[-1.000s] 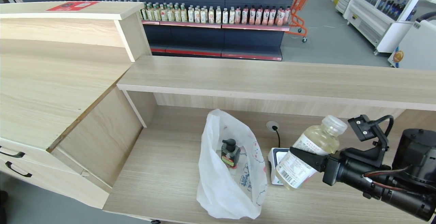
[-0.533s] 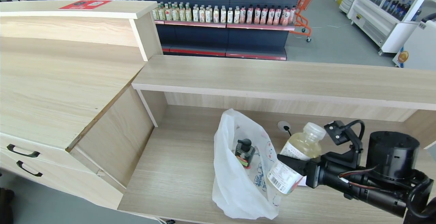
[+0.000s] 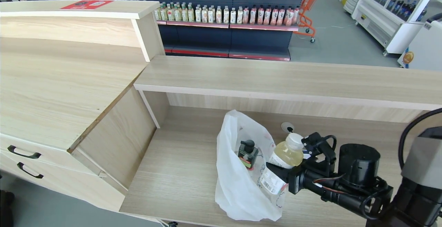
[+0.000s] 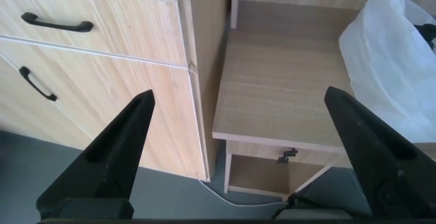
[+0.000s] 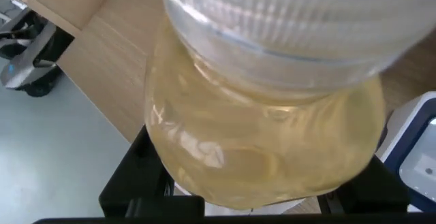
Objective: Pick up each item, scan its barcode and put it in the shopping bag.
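Bottle (image 3: 288,152) of pale yellow drink is tilted, base first, at the open mouth of the white shopping bag (image 3: 233,189), which sits by the front edge of the worktop (image 3: 179,175). Our right gripper (image 3: 276,169) is clamped around its labelled middle, cap aimed up toward the back wall. We'd guess it's nearly full, so fairly heavy. The smooth plastic looks stiff enough not to crush but could slip, so the label band seems the best hold. A dark pump bottle (image 3: 247,154) stands inside the floppy bag. Our left gripper (image 4: 238,93) hangs spread wide, holding nothing, out past the worktop's front edge near the drawers (image 4: 88,60).
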{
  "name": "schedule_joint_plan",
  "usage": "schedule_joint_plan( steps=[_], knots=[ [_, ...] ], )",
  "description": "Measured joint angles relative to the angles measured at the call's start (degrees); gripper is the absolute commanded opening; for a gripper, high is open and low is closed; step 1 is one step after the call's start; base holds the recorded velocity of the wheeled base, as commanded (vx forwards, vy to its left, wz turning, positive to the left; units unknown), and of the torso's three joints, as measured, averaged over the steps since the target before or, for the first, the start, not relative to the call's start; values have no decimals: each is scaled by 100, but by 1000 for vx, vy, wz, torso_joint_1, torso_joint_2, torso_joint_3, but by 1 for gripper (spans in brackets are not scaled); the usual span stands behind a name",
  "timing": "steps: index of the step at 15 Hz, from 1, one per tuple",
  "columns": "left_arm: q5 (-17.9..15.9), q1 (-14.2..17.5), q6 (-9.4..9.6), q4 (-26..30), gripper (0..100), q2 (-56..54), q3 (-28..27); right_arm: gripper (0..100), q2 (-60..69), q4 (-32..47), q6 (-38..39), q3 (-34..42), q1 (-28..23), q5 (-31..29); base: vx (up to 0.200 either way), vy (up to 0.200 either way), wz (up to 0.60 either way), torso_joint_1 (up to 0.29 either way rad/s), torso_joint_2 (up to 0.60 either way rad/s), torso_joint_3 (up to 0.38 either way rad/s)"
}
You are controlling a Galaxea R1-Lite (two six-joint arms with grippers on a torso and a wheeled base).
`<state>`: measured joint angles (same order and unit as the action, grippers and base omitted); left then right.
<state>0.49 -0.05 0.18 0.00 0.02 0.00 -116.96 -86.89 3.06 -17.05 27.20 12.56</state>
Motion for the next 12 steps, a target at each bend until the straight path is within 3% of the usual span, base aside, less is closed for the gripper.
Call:
schedule_joint_plan(
  steps=[5, 12],
  knots=[
    [2, 0, 0, 0, 100, 0, 0, 0, -1013, -257, -919, -483, 4, -11, 0, 0, 0, 0, 0, 0],
    [0, -2, 0, 0, 100, 0, 0, 0, -1813, -241, -1428, -1257, 0, -11, 0, 0, 0, 0, 0, 0]
  ],
)
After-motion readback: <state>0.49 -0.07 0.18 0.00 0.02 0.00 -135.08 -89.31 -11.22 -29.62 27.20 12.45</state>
